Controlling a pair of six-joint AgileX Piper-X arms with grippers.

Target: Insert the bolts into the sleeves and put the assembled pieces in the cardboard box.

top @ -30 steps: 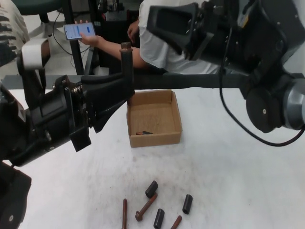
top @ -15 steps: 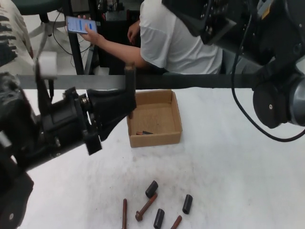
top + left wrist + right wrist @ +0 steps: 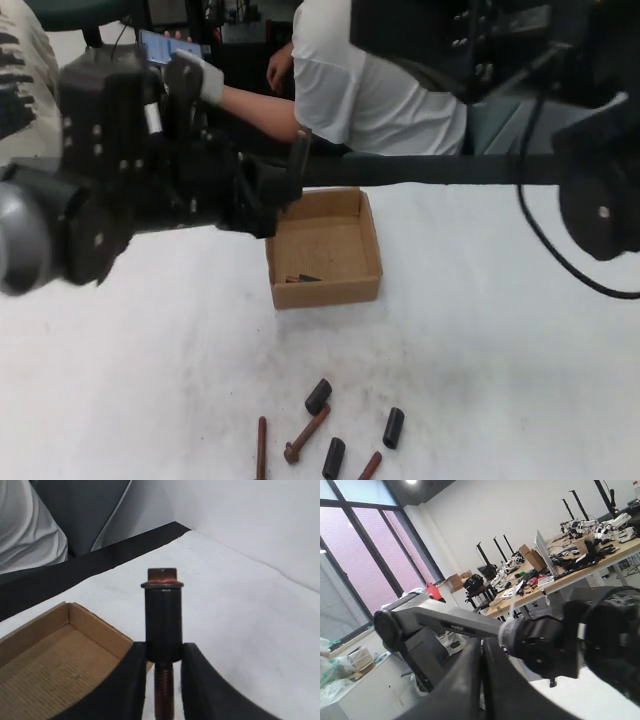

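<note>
One assembled piece, a copper-coloured bolt pushed through a black sleeve, stands upright in the left claw. The claw's fingers are clamped on the sleeve's lower end, with the bolt head on top and the threaded shank hanging between them. Over the last second the left arm has swung from the left middle of the high view to the upper left and turned its wrist. This has carried the piece in toward the upper left corner of the cardboard box. The right arm has drawn off toward the upper right, and the right claw is closed on nothing. The drop-off looks close: probably a short move over the box, then a release near the small brown-and-black item lying in it, likely a finished piece. Three sleeves and three bolts wait at the bottom centre of the worktop.
</note>
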